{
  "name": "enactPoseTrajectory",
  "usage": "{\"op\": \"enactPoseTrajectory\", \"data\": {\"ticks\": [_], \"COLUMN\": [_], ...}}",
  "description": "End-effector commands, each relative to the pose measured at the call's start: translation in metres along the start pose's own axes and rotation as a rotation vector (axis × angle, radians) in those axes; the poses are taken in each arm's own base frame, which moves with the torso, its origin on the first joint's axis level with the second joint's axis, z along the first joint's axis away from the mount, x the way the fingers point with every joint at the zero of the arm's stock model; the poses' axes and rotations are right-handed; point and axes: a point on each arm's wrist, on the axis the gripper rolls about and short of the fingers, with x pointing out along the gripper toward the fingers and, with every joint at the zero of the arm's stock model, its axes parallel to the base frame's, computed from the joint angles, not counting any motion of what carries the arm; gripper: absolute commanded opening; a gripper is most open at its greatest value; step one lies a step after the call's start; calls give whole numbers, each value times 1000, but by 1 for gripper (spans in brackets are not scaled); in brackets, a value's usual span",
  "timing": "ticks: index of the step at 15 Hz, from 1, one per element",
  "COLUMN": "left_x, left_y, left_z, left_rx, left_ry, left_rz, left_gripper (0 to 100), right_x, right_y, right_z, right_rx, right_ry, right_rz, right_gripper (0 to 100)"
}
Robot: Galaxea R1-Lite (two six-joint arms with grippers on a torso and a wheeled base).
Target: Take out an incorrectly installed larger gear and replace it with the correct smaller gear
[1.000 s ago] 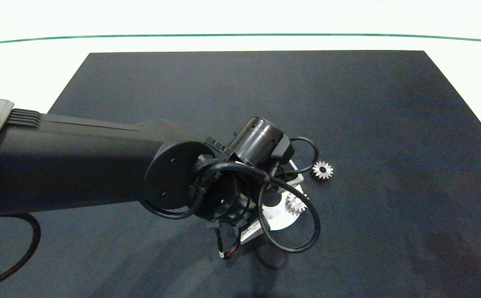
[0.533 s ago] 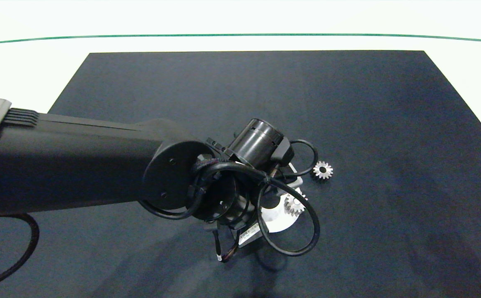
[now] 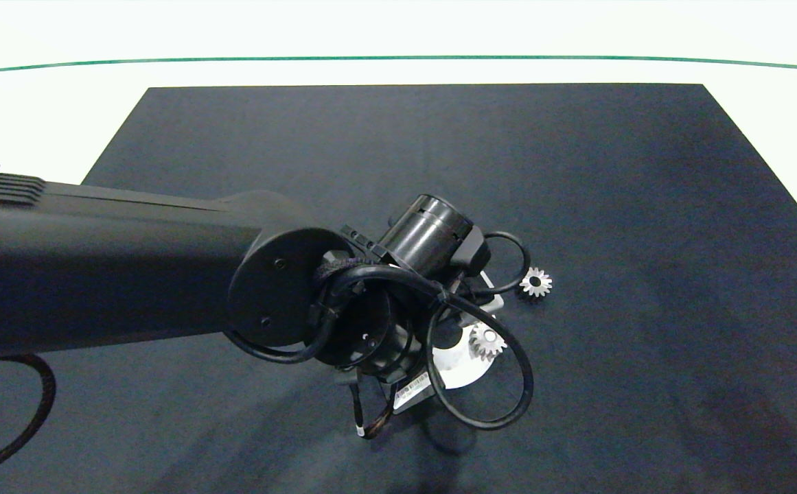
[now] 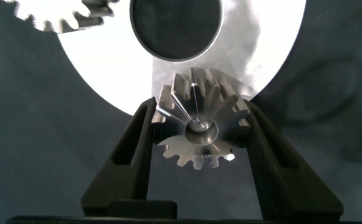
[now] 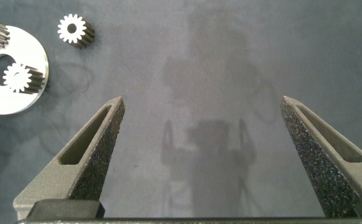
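Since a second ago, the left arm [image 3: 130,267] has drawn slightly toward the frame's left. Its claw [image 4: 200,134] pinches a gear [image 4: 199,127] at picture centre, over the round plate [image 4: 106,62]. At the far right edge, the right claw [image 5: 209,155] is spread wide.

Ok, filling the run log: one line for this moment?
left claw shut on gear at silver plate | second gear loose on mat | right claw open, idle aside

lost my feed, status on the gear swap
Left gripper shut on a gear over the plate. Right gripper open, idle over the mat. Second gear loose on mat beside plate. Nothing blocking.
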Motion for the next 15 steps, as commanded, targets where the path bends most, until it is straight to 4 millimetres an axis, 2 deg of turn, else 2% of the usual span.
{"op": "enactPoseTrajectory", "data": {"ticks": [1,8,10,14,15], "left_x": [-8,-21,-32,-58,-63], "left_y": [-4,2,7,27,39], "left_z": [3,6,5,-3,-10], "left_rx": [9,-12,-26,-67,-96], "left_ry": [-22,-61,-86,-97,-87], "left_rz": [-2,14,27,60,81], "left_gripper": [34,34,34,34,34], "right_x": [-2,-4,-6,-9,-9], "right_y": [0,0,0,-1,-1], "right_z": [0,0,0,-1,-1], "right_rx": [0,0,0,0,3], "right_ry": [-5,-14,-24,-30,-31], "right_rz": [0,0,-1,-15,-26], "right_gripper": [100,100,100,100,100]}}
